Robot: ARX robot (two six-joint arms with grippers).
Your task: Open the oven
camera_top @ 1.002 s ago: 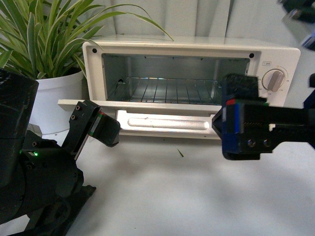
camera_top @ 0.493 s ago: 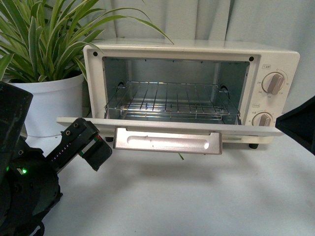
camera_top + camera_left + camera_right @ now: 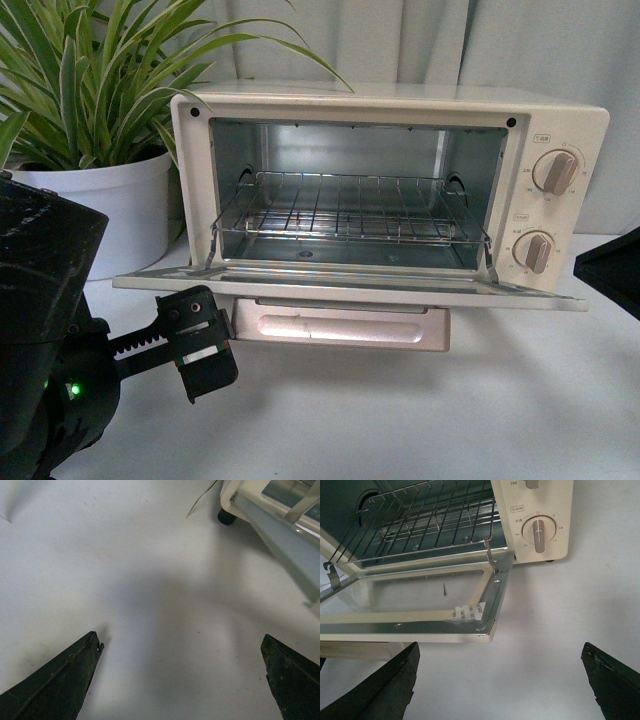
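1. Oven [image 3: 390,105]: cream toaster oven at the back centre of the white table [image 3: 420,420], just right of a potted spider plant [image 3: 90,90]. Its door [image 3: 350,284] is open but still tilted up at an angle, so the task looks nearly done.
2. The wire rack [image 3: 350,210] sits forward in the cavity, linked to the door by side hooks. The pinkish bar handle [image 3: 340,328] hangs under the door's front edge.
3. Risk: the left gripper [image 3: 200,345] is low, just beside the handle's left end and under the door's corner. Lifting it straight up could hit the door from below and swing it shut, or shove the oven on its small feet.
4. Risk: the right gripper [image 3: 500,680] is near the door's right front corner. A careless sweep could clip that corner or the lower knob [image 3: 536,530].
5. Risk: a knock to the door would jolt the hooked rack.
6. Left gripper fingers are spread wide over bare table, holding nothing. Right gripper fingers are also spread wide and empty.
7. Writing: "190" shows by the upper dial's edge. Numerals ring the lower knob, with 10 and 30 roughly readable, and there is a small boxed label in CJK characters above it. A sticker [image 3: 469,612] on the door frame has print too small to read. No brand name is legible.
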